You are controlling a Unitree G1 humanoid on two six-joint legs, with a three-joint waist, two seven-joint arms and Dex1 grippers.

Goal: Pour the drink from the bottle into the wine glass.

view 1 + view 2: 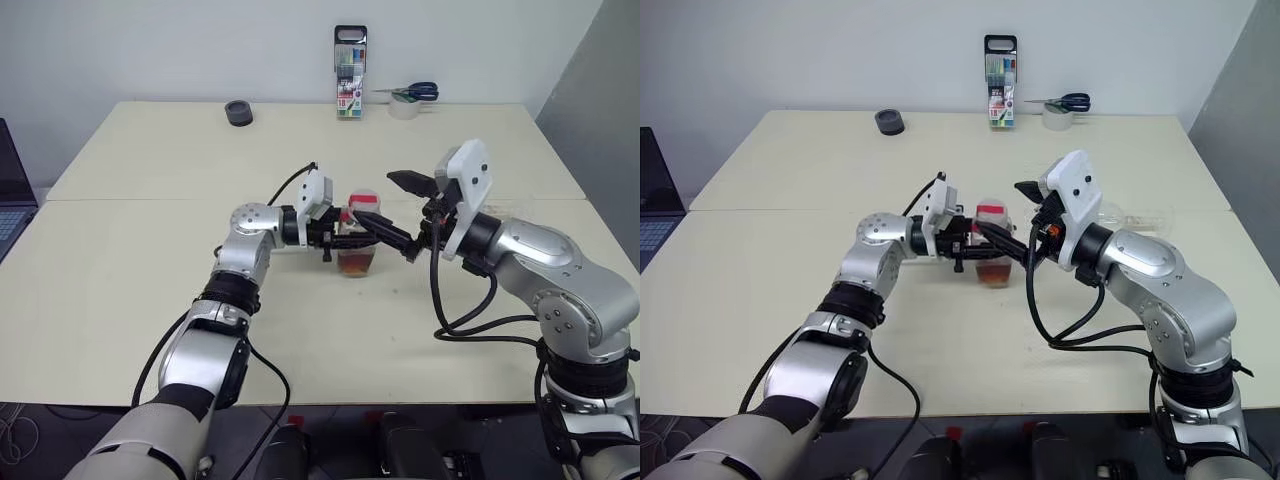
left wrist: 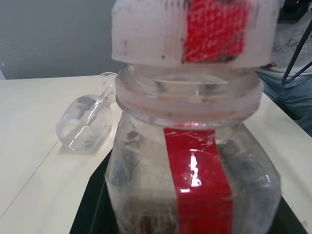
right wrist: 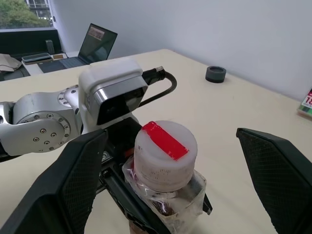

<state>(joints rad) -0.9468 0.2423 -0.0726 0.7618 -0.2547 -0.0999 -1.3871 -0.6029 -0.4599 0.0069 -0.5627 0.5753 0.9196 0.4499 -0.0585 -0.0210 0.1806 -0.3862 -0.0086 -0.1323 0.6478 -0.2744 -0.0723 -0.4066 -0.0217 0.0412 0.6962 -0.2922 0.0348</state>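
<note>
Mid-table, the left gripper [image 1: 372, 228] is clamped on the capped bottle [image 1: 358, 235]; the right gripper [image 3: 170, 161], jaws wide and empty, flanks its cap [image 3: 165, 148]; wine glass [image 2: 85, 124] lies toppled beside, open tabletop [image 1: 150, 290] around

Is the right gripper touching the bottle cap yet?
Apart. In the right wrist view the right gripper has its fingers spread wide on either side of the cap, with table showing between.

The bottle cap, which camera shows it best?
The right wrist view: the bottle cap shows whole from above, between the open right hand's fingers. The left wrist view shows its side; the eye views show it small.
</note>
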